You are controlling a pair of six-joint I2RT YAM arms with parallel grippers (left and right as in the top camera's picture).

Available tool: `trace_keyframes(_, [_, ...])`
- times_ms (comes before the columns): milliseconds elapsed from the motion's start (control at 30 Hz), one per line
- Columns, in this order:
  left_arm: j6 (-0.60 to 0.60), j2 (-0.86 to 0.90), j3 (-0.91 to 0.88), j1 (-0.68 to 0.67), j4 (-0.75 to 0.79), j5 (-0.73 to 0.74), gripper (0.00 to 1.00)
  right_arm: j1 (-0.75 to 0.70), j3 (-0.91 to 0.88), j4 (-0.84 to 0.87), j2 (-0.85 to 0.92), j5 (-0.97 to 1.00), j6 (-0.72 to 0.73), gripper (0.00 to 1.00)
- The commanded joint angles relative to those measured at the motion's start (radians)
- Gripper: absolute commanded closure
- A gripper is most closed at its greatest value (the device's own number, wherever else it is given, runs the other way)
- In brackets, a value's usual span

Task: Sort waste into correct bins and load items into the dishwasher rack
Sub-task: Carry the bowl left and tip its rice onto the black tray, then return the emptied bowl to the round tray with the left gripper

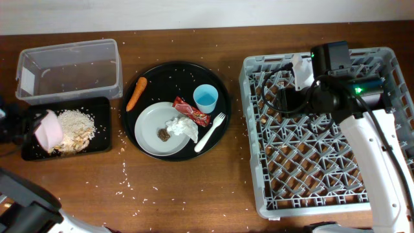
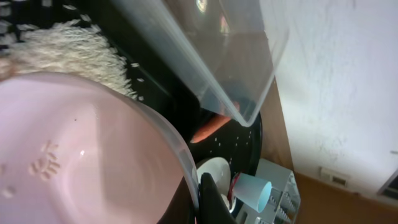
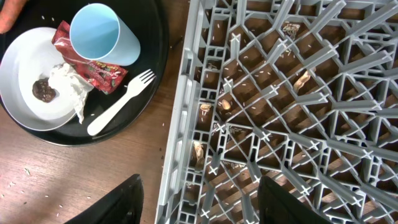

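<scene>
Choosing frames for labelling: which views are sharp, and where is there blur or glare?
Overhead: evenly lit, sharp across the table. Left wrist: the pink bowl looms close and blurred, the clear tub carries a glare spot, the wall is very bright. Right wrist: crisp on the dishwasher rack and cup.

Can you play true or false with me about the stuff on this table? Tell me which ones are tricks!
1. The blue cup stands on the round black tray. True.
2. The carrot is inside the clear tub. False: it lies on the round black tray.
3. The rice pile is in the shallow black tray. True.
4. The white fork is in the dishwasher rack. False: it lies on the round black tray, beside the plate.
5. The pink bowl sits flat on the plate. False: it is tipped over the shallow black tray.
</scene>
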Motion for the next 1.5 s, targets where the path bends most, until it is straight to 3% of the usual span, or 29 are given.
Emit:
trace_keyframes(0, [-0.028,-0.009,0.006,-0.048,0.041,0.072,1.0,-0.004,0.017,0.003,0.003,-0.008,0.005,0.42])
trace_keyframes(67, [-0.026,-0.011,0.006,-0.064,0.047,0.099,0.99,-0.004,0.017,0.003,0.003,-0.008,0.005,0.42])
trace_keyframes(100, [0.029,-0.013,0.006,-0.075,0.049,0.23,1.0,-0.004,0.017,0.002,0.003,-0.008,0.005,0.42])
trace_keyframes(133, [0.118,-0.013,0.006,-0.079,0.075,0.493,1.0,-0.004,0.017,0.0,0.003,-0.009,0.005,0.42])
trace_keyframes(167, [0.132,-0.012,0.006,-0.071,0.121,0.726,1.0,-0.004,0.017,-0.005,0.003,-0.008,0.005,0.42])
trace_keyframes(200, [0.073,-0.013,0.006,-0.055,0.149,0.726,1.0,-0.004,0.017,-0.009,0.003,-0.008,0.005,0.42])
trace_keyframes(333, [0.099,-0.004,-0.029,-0.001,0.171,0.726,1.0,-0.004,0.017,-0.032,0.003,-0.008,0.005,0.42])
trace_keyframes(433, [0.055,-0.004,-0.048,0.001,0.13,0.723,1.0,-0.004,0.017,-0.027,0.003,-0.008,0.005,0.42])
trace_keyframes(467, [0.004,-0.003,-0.05,0.006,0.13,0.726,1.0,-0.004,0.017,-0.021,0.003,-0.008,0.005,0.42])
trace_keyframes(500, [-0.069,-0.004,-0.051,0.006,0.021,0.726,1.0,-0.004,0.017,-0.021,0.003,-0.008,0.005,0.42])
trace_keyframes(533, [-0.047,-0.006,-0.051,0.006,0.027,0.72,1.0,-0.004,0.017,-0.023,0.003,-0.008,0.005,0.42])
trace_keyframes(567, [-0.047,-0.003,-0.053,0.008,0.13,0.626,1.0,-0.004,0.017,-0.022,0.003,-0.008,0.005,0.42])
trace_keyframes(600, [-0.094,0.0,-0.055,0.013,0.117,0.565,1.0,-0.004,0.017,-0.019,0.003,-0.008,0.005,0.42])
trace_keyframes(667, [-0.089,0.0,-0.059,0.013,0.114,0.688,1.0,-0.004,0.017,-0.023,0.003,-0.008,0.005,0.42])
trace_keyframes(1000, [-0.088,-0.025,-0.053,-0.044,0.167,0.676,1.0,-0.004,0.017,-0.018,0.003,-0.008,0.005,0.42])
trace_keyframes(1067, [-0.098,-0.073,-0.002,-0.142,0.198,0.592,1.0,-0.004,0.017,-0.014,0.003,-0.008,0.005,0.41])
trace_keyframes(1200, [-0.119,-0.134,0.159,-0.413,0.298,0.218,1.0,-0.004,0.017,-0.015,0.003,-0.008,0.005,0.42])
trace_keyframes(1300, [-0.113,-0.13,0.189,-0.687,0.408,-0.229,1.0,-0.004,0.017,-0.015,0.003,-0.008,0.005,0.42])
trace_keyframes(1467, [0.132,-0.014,0.189,-1.079,0.475,-0.71,1.0,-0.004,0.017,-0.014,0.003,-0.008,0.005,0.41])
